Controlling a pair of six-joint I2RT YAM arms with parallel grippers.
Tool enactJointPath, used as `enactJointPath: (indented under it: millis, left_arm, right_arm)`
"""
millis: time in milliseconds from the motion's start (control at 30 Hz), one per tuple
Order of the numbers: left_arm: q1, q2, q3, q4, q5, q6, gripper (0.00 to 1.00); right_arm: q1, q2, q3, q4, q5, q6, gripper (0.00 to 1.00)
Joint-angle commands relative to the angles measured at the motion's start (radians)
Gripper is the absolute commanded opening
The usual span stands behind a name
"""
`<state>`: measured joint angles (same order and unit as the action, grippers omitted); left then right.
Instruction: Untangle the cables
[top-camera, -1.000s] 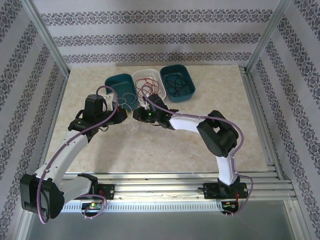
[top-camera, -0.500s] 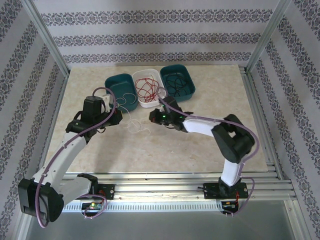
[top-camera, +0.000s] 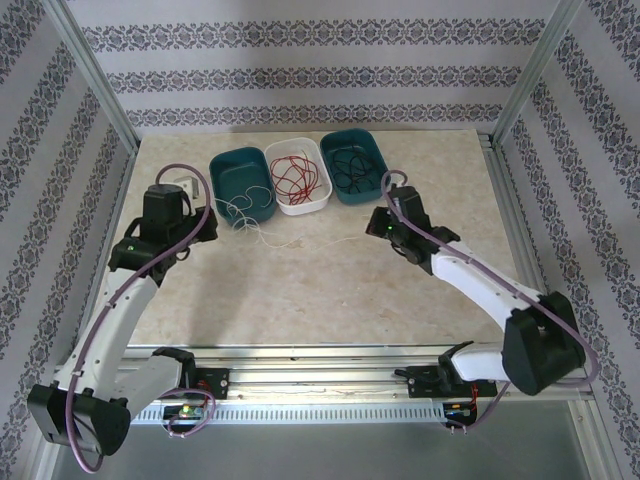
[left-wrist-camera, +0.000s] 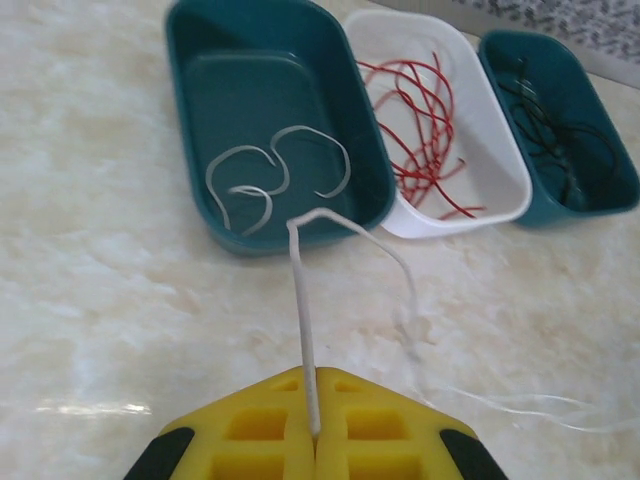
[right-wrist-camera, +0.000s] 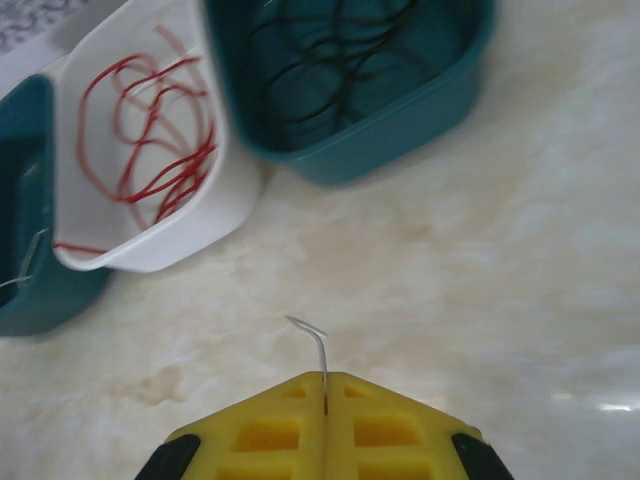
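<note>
A white cable (top-camera: 262, 226) runs from my left gripper (top-camera: 208, 224) across the table as a fine strand to my right gripper (top-camera: 373, 231). In the left wrist view the left gripper (left-wrist-camera: 316, 438) is shut on the white cable (left-wrist-camera: 300, 300), which rises from the jaws, bends by the left teal tray and trails off right. In the right wrist view the right gripper (right-wrist-camera: 326, 404) is shut on a short bent end of the white cable (right-wrist-camera: 319, 345). Red cables (top-camera: 298, 172) lie in the white tray, black cables (top-camera: 352, 166) in the right teal tray.
Three trays stand side by side at the back: a teal tray (top-camera: 214, 170) holding loose white cable pieces (left-wrist-camera: 280, 170), a white tray (top-camera: 300, 210) and another teal tray (top-camera: 362, 200). Metal frame posts and patterned walls enclose the table.
Both grippers have drawn apart from the middle, the left going left and the right going far right, and the white cable now stretches out between them.
</note>
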<state>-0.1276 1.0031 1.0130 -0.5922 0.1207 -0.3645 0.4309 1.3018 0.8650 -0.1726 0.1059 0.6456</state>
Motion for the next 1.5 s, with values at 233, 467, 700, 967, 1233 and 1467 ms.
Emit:
enactJointPath:
  millis: [233, 467, 700, 967, 1233, 1467]
  left_arm:
    - [0.090, 0.005, 0.196, -0.052, -0.137, 0.129, 0.00]
    - [0.172, 0.074, 0.309, -0.017, -0.104, 0.166, 0.00]
    - [0.195, 0.137, 0.368, 0.048, 0.034, 0.153, 0.00]
    - [0.183, 0.268, 0.454, 0.132, 0.181, 0.087, 0.00]
    - [0.165, 0.402, 0.504, 0.193, 0.175, 0.081, 0.00]
    - [0.163, 0.512, 0.518, 0.234, 0.203, 0.081, 0.00]
  right_arm:
    - [-0.236, -0.255, -0.071, -0.246, 0.182, -0.124, 0.00]
    - [-0.349, -0.309, -0.086, -0.299, 0.207, -0.146, 0.00]
    - [-0.389, -0.358, -0.089, -0.303, 0.157, -0.158, 0.00]
    - [-0.381, -0.376, -0.052, -0.289, 0.043, -0.146, 0.00]
    - [-0.345, -0.383, -0.002, -0.303, 0.028, -0.155, 0.00]
    - [-0.303, -0.380, 0.037, -0.311, 0.030, -0.162, 0.00]
